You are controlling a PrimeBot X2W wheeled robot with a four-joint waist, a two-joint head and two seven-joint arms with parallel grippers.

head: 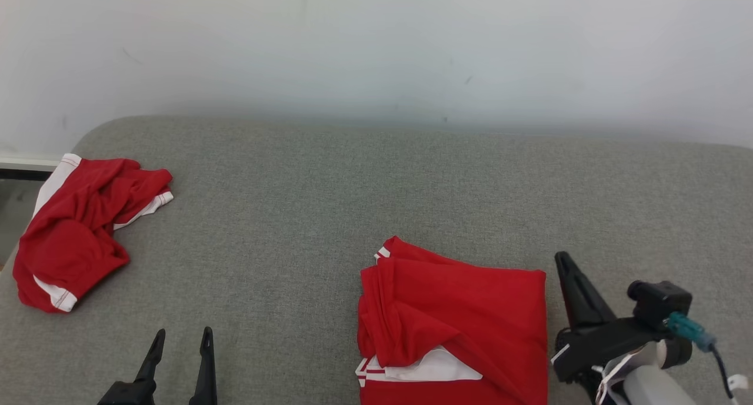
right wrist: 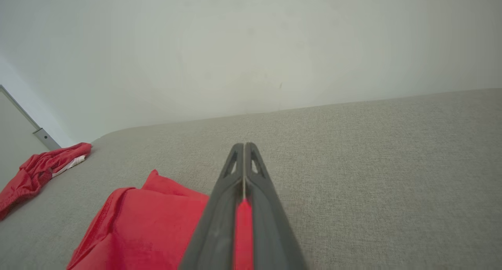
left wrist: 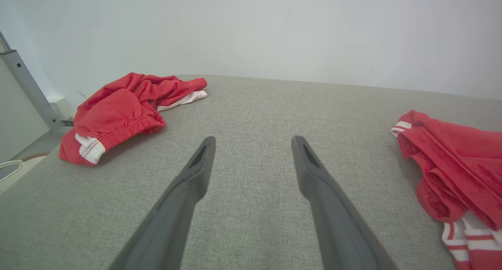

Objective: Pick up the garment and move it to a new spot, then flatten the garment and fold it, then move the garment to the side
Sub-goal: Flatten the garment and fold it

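A red garment with white striped trim (head: 459,316) lies folded into a rough rectangle on the grey cushioned surface (head: 353,205), near the front and right of centre. It also shows at the right of the left wrist view (left wrist: 459,164) and at the lower left of the right wrist view (right wrist: 149,223). My right gripper (head: 562,259) stands just beside the garment's right edge, fingers pressed together (right wrist: 244,145). Red cloth shows through the slit lower down between them. My left gripper (head: 182,337) is open over bare surface at the front left (left wrist: 253,142), holding nothing.
A second red garment with white trim (head: 82,234) lies crumpled at the surface's left edge (left wrist: 125,109) (right wrist: 39,172). A pale wall (head: 376,52) rises behind the surface. Bare grey cloth lies between the two garments and to the far right.
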